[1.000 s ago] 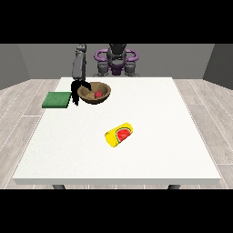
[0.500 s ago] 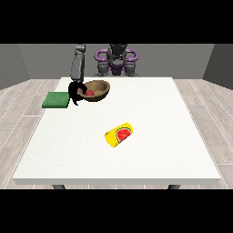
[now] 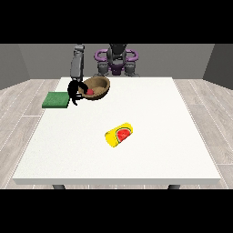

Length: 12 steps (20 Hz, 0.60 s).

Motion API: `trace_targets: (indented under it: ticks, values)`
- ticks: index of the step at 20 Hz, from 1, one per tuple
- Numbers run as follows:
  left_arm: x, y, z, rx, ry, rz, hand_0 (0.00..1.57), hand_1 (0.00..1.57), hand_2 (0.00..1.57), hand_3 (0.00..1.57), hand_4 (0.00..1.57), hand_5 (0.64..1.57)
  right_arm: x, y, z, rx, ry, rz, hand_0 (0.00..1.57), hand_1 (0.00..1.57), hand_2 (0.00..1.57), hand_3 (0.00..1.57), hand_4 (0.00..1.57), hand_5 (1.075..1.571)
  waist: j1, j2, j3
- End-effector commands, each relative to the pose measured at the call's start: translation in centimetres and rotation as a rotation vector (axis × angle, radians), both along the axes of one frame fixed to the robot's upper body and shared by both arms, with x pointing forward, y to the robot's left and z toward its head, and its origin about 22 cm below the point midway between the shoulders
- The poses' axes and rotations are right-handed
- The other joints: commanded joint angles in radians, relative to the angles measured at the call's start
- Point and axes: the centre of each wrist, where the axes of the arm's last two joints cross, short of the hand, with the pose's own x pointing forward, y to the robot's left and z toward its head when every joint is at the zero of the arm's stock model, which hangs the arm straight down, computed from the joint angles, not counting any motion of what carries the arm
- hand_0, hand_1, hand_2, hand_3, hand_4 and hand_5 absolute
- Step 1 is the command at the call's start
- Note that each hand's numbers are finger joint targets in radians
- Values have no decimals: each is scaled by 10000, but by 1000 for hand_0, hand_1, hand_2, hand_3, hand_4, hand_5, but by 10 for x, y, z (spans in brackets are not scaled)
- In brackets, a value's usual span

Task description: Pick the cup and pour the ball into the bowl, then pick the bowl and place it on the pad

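The hand at the view's left point(image 3: 74, 90) curls over the brown bowl's point(image 3: 97, 87) rim, pinching it; a red ball point(image 3: 90, 92) sits inside, tilted.

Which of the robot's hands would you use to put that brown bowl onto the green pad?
Probably its right hand, the one at the view's left. It is already at the rim of the bowl, and the green pad lies just beside it. No other hand shows over the table.
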Motion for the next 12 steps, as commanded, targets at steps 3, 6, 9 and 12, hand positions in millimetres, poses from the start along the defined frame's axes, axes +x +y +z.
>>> trace_targets:
  ticks: [3, 6, 9, 12]
  values:
    - [-2, 15, -18, -46, 706, 622, 0, 0, 0, 0, 1199, 1539, 2, -81, 49, -1891, 2412, -868, 1571, 1571, 1571, 1025, 1044, 1558, -910, -399, -92]
    - [-9, 26, -34, -13, 792, 1030, 0, 0, 0, 0, 1204, 1537, 4, -112, 83, -2585, 2893, -584, 1571, 1571, 1571, 865, 1061, 1556, -1208, -557, -68]
    - [-20, 49, -58, -175, 1267, 1250, 0, 0, 0, 0, 1201, 1544, 12, -109, 104, -3249, 3633, -78, 1571, 1571, 1571, 712, 1056, 1566, -1574, -1071, -58]
    - [-23, 55, -61, -126, 1001, 1622, 0, 0, 0, 0, 1201, 1545, 28, -128, 151, -2706, 2883, -219, 1571, 1571, 1571, 671, 1067, 1566, -1904, -717, -38]
